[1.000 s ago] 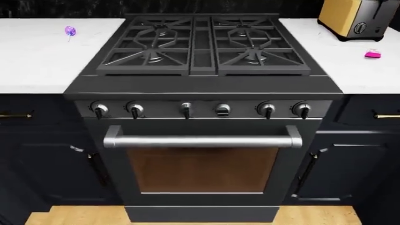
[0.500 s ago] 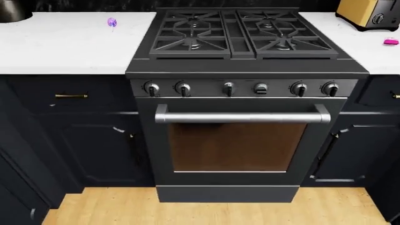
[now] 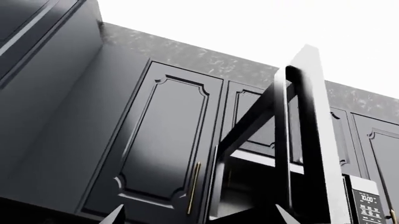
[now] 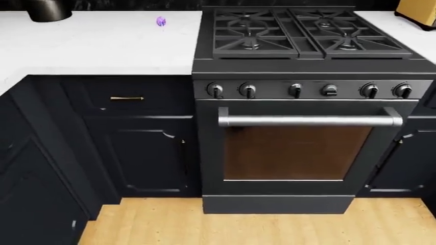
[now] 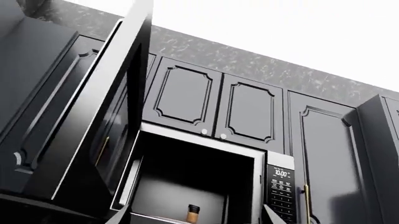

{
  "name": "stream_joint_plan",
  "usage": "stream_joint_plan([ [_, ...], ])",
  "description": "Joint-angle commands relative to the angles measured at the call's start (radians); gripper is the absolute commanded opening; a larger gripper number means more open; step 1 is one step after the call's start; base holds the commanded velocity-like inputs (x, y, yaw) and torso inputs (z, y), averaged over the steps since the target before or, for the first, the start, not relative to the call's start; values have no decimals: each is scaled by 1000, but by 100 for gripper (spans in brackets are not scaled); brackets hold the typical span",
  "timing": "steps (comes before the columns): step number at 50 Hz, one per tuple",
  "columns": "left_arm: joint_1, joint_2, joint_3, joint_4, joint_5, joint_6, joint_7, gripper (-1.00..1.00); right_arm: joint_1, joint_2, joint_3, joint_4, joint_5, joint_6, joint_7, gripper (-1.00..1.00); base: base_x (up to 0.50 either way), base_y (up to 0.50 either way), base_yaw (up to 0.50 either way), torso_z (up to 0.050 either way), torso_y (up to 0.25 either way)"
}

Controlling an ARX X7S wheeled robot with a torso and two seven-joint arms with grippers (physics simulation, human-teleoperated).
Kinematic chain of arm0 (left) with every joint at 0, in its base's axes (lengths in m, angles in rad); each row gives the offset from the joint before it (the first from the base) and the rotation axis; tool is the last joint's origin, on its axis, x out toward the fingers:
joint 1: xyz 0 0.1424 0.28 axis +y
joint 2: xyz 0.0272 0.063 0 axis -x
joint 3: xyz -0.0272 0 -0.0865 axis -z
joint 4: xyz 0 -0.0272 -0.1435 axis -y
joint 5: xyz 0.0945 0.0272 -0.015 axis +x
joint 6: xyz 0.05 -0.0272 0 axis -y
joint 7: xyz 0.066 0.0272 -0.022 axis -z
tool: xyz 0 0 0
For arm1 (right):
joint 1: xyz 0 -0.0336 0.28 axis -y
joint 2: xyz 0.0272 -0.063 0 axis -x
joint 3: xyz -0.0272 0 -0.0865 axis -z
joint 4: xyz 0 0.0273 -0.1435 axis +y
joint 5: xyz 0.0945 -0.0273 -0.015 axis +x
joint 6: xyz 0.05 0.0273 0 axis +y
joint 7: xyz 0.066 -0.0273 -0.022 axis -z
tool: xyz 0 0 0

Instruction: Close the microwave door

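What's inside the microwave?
Through the open door, the microwave cavity shows one small amber bottle with a dark cap standing on its floor. The cavity's lower front runs off the picture, so anything there stays unseen.

Even, sharp simulator light; no blur.
Ceiling [image 3: 249,28] blown out white in wrist views; dark cabinets [image 3: 162,144] glossy; worktop [image 4: 95,41] bright.

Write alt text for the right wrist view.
An over-range microwave seen from below, its door swung wide open. A small bottle stands inside, the control panel is lit, and dark upper cabinets sit above.
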Motion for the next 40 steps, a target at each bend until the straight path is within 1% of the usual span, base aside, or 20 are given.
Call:
stream_joint_plan([
  [1, 3, -6, 6, 2, 3, 10, 4, 100, 3, 4, -8, -14, -8, 0, -18, 100, 148, 500, 0, 0, 0],
  [8, 6, -8, 9, 7, 4, 16, 5, 100, 4, 9, -9, -19, -14, -4, -24, 100, 316, 449, 0, 0, 0],
  [22, 13, -12, 18, 11, 8, 27, 10, 100, 3, 18, -12, -19, -24, -15, -35, 100, 439, 309, 0, 0, 0],
  [34, 11, -21, 23, 12, 9, 37, 12, 100, 25, 29, -34, -2, -27, -21, -15, 100, -46, 500, 0, 0, 0],
  [40, 10, -25, 26, 11, 10, 42, 13, 100, 14, 33, -52, 5, -28, -23, -2, 100, 0, 0, 0, 0, 0],
])
